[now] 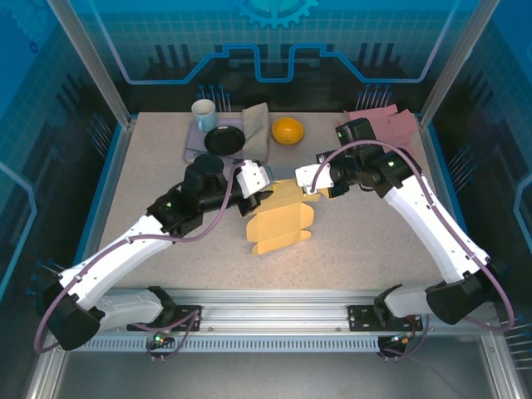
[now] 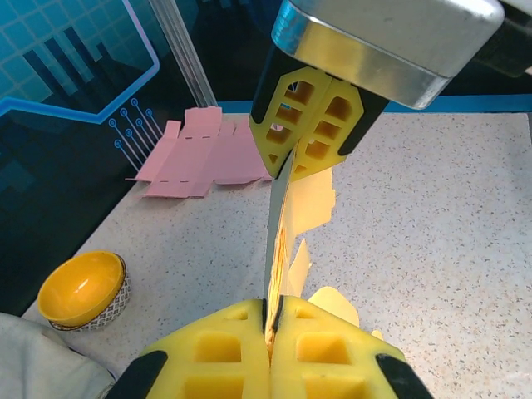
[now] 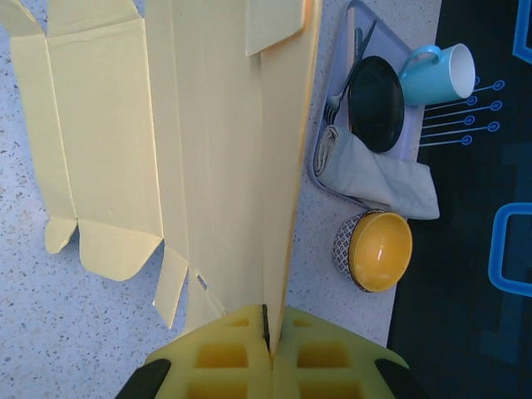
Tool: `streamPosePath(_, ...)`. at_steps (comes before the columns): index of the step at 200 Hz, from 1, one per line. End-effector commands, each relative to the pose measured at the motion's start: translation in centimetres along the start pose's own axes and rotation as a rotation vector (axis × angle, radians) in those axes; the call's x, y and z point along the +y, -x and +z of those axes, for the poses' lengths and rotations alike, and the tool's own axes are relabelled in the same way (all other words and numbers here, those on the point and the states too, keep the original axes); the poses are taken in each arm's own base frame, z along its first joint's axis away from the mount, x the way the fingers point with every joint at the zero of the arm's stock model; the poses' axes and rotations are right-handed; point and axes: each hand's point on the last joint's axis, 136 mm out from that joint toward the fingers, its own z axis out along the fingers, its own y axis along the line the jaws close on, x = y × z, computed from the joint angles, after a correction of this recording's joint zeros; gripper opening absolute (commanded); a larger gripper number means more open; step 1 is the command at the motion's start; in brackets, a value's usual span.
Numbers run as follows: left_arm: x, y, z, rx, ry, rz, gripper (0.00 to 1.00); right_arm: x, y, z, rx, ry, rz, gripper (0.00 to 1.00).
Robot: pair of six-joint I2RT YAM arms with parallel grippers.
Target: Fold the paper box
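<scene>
Above the middle of the surface [image 1: 374, 241], both my pincers grip one raised panel of the yellow paper box [image 1: 278, 223].

My left pincer [image 2: 270, 320] is clamped on one edge of that upright panel and my right pincer [image 3: 268, 320] on the opposite edge, pads pressed flat on the card. The rest of the blank hangs above the surface towards my bases. I judge this an early step: one long panel is stood up along its score, and no walls are closed yet. The next move calls for swinging the panel over along that line, both wrists together so the card neither buckles nor tears. The crease itself is hidden behind the panel. The blank's far end runs off my right wrist view, so I can't tell how those flaps sit.
</scene>
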Motion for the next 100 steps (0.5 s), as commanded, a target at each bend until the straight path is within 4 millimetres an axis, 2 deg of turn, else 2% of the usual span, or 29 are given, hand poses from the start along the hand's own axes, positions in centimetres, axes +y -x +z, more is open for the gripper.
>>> streamPosePath(1,0.3,1.4,-0.5,-0.054,0.023,0.026,0.00,2.1,0.9,0.4,-0.034,0.073,-0.027,0.00)
streamPosePath(50,1.5,0.1,-0.3,-0.033,0.109,0.022,0.00,2.0,0.1,0.9,-0.002,0.071,-0.012,0.00)
streamPosePath(61,2.1,0.0,-0.4,-0.031,0.143,0.005,0.18,1.8,0.0,1.0,-0.002,0.066,0.003,0.00)
streamPosePath(71,2.5,-0.2,-0.7,-0.030,0.164,-0.010,0.43,1.6,-0.2,1.1,-0.003,0.061,0.025,0.00)
streamPosePath(76,2.6,-0.3,-0.9,-0.030,0.174,-0.024,0.51,1.5,-0.3,1.1,-0.002,0.059,0.036,0.00)
streamPosePath(85,2.8,-0.7,-1.3,-0.033,0.189,-0.058,0.57,1.3,-0.6,1.2,0.002,0.054,0.057,0.00)
streamPosePath(100,3.4,-1.7,-2.4,-0.037,0.230,-0.141,0.59,0.7,-1.4,1.5,0.017,0.038,0.098,0.00)
